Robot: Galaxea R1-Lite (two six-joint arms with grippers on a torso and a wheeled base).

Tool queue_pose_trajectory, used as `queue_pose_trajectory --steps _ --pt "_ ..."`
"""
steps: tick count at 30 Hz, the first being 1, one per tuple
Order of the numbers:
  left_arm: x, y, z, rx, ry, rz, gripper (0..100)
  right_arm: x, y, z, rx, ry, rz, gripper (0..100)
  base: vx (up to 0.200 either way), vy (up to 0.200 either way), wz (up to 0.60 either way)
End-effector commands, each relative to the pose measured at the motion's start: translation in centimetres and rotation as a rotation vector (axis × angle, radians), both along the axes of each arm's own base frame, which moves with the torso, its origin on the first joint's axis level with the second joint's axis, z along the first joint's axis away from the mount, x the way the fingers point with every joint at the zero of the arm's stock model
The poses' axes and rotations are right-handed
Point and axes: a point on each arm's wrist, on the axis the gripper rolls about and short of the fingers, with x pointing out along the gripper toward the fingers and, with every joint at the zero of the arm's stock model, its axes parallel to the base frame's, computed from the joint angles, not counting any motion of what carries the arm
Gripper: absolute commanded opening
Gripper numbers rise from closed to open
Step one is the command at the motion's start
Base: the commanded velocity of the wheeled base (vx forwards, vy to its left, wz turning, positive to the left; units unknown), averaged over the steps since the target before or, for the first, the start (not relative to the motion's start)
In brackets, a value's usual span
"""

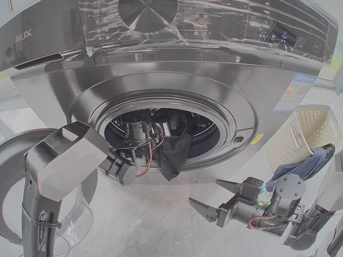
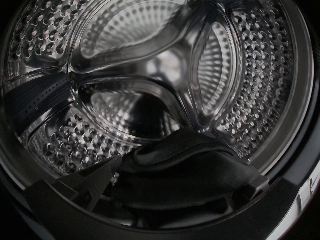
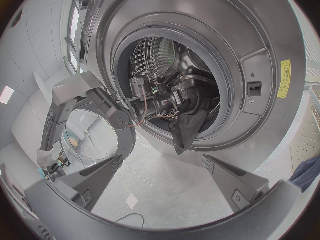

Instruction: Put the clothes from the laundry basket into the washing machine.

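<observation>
Push the black garment point(image 1: 174, 153), hanging over the door rim point(image 1: 214, 155) at 6 o'clock, fully inside using the left gripper point(image 2: 166, 165) (spread open, clamping nothing).

A garment point(image 1: 175, 154) drapes over the washing machine's point(image 1: 214, 82) drum rim, laundry basket point(image 1: 314, 125) to the right.

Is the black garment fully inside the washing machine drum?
No, only partly. One end of the black garment hangs out over the lower door rim; the rest lies inside.
</observation>
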Motion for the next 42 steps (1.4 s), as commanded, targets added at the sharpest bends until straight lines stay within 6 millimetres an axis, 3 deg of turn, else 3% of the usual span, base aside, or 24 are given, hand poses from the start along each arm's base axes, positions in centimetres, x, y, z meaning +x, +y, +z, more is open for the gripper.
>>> queue_pose_trajectory --steps 1,11,21,28,29,33,42 --pt "-4.2 0.2 1.5 0.044 0.04 -0.049 100 0.0 0.1 -0.1 -0.002 0.001 0.002 100 0.0 0.0 0.0" --pt "-8.1 0.4 1.0 0.091 0.099 -0.103 100 -0.1 0.2 -0.2 -0.004 0.005 0.008 100 0.0 0.0 0.0" --pt "-5.5 0.9 -5.5 0.174 0.16 -0.077 100 -0.3 0.3 -0.2 -0.006 0.006 0.013 100 0.0 0.0 0.0" --pt "-4.7 0.4 -6.2 0.171 0.156 -0.083 100 -0.2 0.3 -0.2 -0.005 0.005 0.011 100 0.0 0.0 0.0" --pt "-4.6 0.4 -6.1 0.168 0.153 -0.083 0 -0.2 0.3 -0.2 -0.005 0.005 0.011 100 0.0 0.0 0.0" --pt "-4.0 -0.1 -5.5 0.152 0.128 -0.09 0 -0.2 0.3 -0.2 -0.006 0.006 0.013 100 0.0 0.0 0.0" --pt "-1.0 -1.3 -1.1 -0.028 -0.016 -0.066 0 -0.2 0.3 -0.2 -0.005 0.005 0.011 100 0.0 0.0 0.0"
